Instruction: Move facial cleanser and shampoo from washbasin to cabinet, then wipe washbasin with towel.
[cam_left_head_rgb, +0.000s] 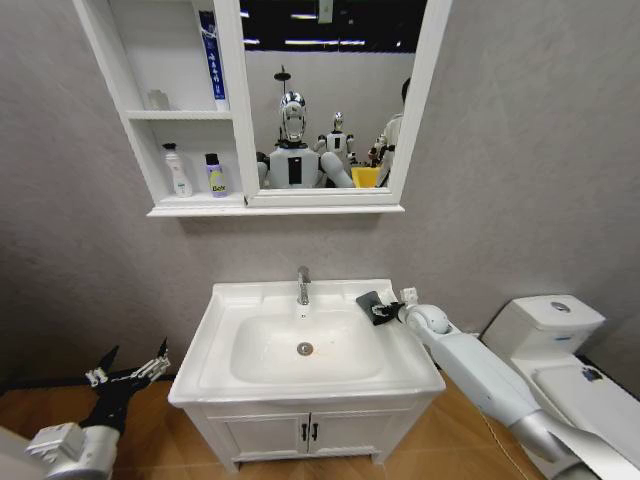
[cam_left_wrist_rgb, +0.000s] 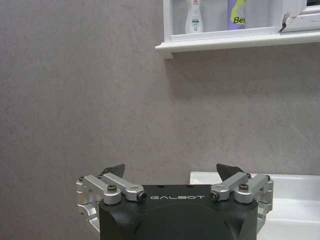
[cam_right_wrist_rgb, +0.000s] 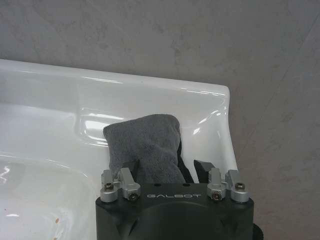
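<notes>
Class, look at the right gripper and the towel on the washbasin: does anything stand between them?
Nothing visible does. The right gripper already straddles the towel on the washbasin rim's back right corner, fingers on either side of it.

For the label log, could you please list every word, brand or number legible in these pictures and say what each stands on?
"GALBOT": on the black body of the left gripper.
"GALBOT": on the black body of the right gripper, at the dark grey soft towel.
"Bef", cut off: on the purple bottle with yellow label in the white shelf cabinet.
White bottle and blue tube: print too small to read.
</notes>
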